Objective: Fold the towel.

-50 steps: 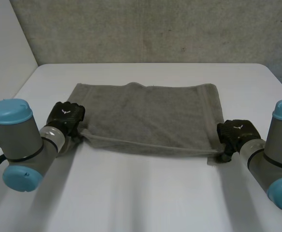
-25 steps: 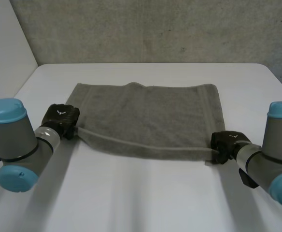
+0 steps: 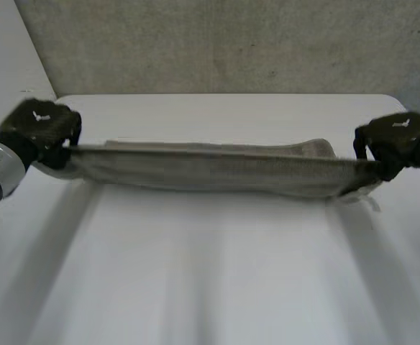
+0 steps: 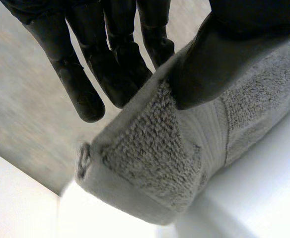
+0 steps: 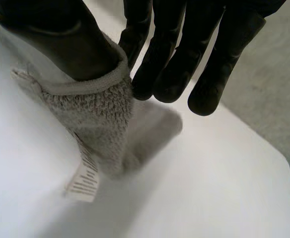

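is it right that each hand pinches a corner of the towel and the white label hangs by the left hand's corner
Not quite. The left hand and the right hand each pinch a corner of the towel, but the white label hangs by the right hand's corner, as the right wrist view shows.

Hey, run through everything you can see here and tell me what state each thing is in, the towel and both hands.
towel: near edge held up and stretched straight between the two hands, not yet folded over.
left hand: shut on the towel, with one corner pinched between thumb and fingers.
right hand: shut on the towel, pinching the other near corner.
label: hangs loose from the towel corner beneath the right hand.
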Controlling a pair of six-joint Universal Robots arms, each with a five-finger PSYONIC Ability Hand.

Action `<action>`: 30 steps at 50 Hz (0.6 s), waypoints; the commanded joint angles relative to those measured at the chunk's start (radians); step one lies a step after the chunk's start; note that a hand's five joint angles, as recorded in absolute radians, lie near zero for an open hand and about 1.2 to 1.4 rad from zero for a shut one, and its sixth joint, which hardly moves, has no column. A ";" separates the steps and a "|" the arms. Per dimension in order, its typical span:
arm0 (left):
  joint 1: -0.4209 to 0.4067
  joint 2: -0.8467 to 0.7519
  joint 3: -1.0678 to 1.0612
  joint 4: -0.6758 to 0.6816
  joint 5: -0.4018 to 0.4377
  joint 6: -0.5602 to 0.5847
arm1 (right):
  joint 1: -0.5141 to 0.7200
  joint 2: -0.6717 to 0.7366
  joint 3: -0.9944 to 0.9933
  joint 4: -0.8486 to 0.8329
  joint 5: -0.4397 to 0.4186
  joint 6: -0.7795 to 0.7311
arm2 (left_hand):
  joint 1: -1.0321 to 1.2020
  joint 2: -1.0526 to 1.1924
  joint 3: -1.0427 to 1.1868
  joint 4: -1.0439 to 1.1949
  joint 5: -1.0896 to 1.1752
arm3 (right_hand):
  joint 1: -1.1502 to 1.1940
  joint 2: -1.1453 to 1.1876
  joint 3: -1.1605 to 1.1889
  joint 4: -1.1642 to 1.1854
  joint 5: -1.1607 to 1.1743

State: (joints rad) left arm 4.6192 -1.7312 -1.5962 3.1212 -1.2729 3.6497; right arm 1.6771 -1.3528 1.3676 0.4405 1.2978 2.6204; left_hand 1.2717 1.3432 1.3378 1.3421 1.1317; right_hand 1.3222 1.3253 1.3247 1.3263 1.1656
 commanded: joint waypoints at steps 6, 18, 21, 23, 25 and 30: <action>-0.069 -0.388 0.325 -0.101 -0.025 0.001 | 0.139 0.325 -0.263 -0.144 0.238 -0.204 | 0.125 0.053 0.058 0.054 0.090 | 0.074 0.071 0.072 0.070 0.056; -0.169 -0.423 0.846 0.031 -0.118 -0.243 | 0.224 0.301 -0.601 -0.585 0.291 -0.180 | 0.125 0.053 0.058 0.054 0.090 | 0.074 0.071 0.072 0.070 0.056; -0.152 -0.352 0.877 0.094 -0.111 -0.378 | 0.225 0.274 -0.613 -0.609 0.279 -0.134 | 0.125 0.053 0.058 0.054 0.090 | 0.074 0.071 0.072 0.070 0.056; -0.149 -0.326 0.869 0.138 -0.108 -0.428 | 0.217 0.282 -0.585 -0.596 0.249 -0.119 | 0.125 0.053 0.058 0.054 0.090 | 0.074 0.071 0.072 0.070 0.056; -0.145 -0.329 0.858 0.149 -0.108 -0.425 | 0.211 0.290 -0.547 -0.574 0.232 -0.119 | 0.125 0.053 0.058 0.054 0.090 | 0.074 0.071 0.072 0.070 0.056; -0.097 -0.353 0.742 0.132 -0.102 -0.369 | 0.210 0.316 -0.449 -0.465 0.190 -0.125 | 0.125 0.053 0.058 0.054 0.090 | 0.074 0.071 0.072 0.070 0.056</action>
State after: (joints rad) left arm 4.4758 -2.0690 -0.7314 3.2563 -1.3824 3.2350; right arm 1.8946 -1.0631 0.8087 -0.1375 1.5372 2.4990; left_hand 1.2728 1.3479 1.3399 1.3423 1.1566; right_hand 1.3222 1.3309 1.3249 1.3263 1.1827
